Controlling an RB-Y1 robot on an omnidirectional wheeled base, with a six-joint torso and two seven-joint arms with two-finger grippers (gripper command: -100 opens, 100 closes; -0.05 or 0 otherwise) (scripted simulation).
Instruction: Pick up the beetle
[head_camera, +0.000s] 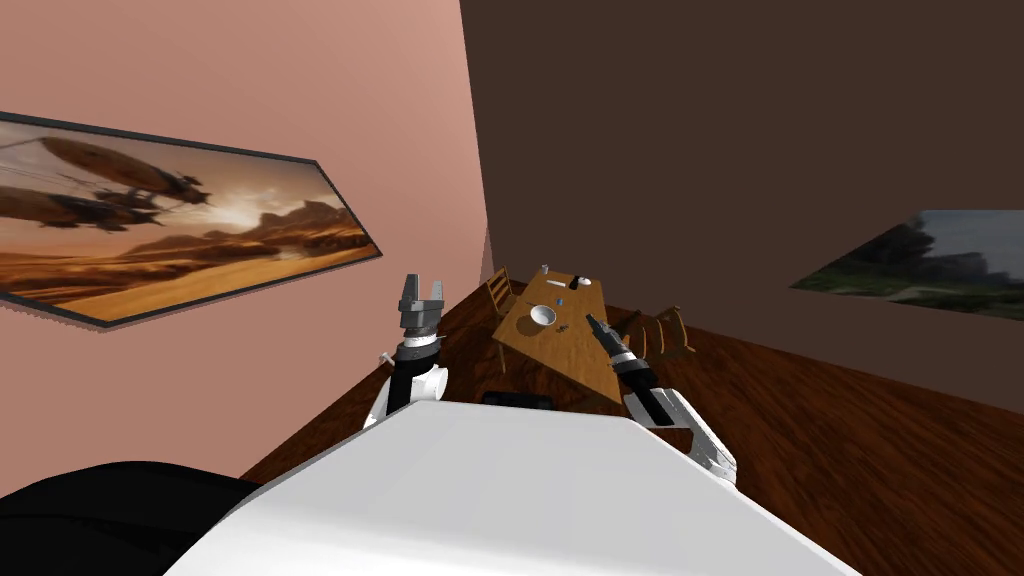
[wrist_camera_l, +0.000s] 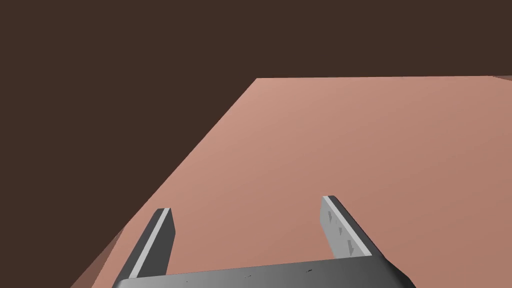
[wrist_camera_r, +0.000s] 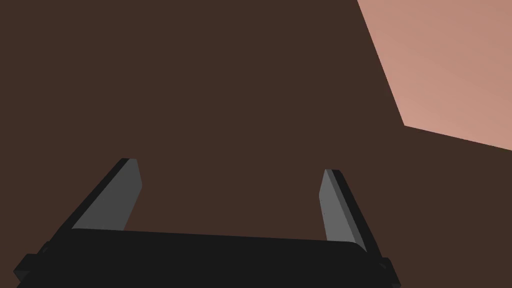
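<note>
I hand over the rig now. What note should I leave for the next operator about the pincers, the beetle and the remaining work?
Left pincer: open, empty, raised at my left.
Right pincer: open, empty, stretched toward the wooden table.
Small things and a white bowl lie on the table; which is the beetle is too small to tell.
Done: nothing grasped.
Left: go closer, find the beetle, grasp, lift.

Table (head_camera: 575, 355) was orange-brown, wood-grained; bowl (head_camera: 542, 316) white; floor (head_camera: 850, 450) dark red-brown; left wall (head_camera: 250, 80) pink; left gripper (head_camera: 424, 284) grey.
</note>
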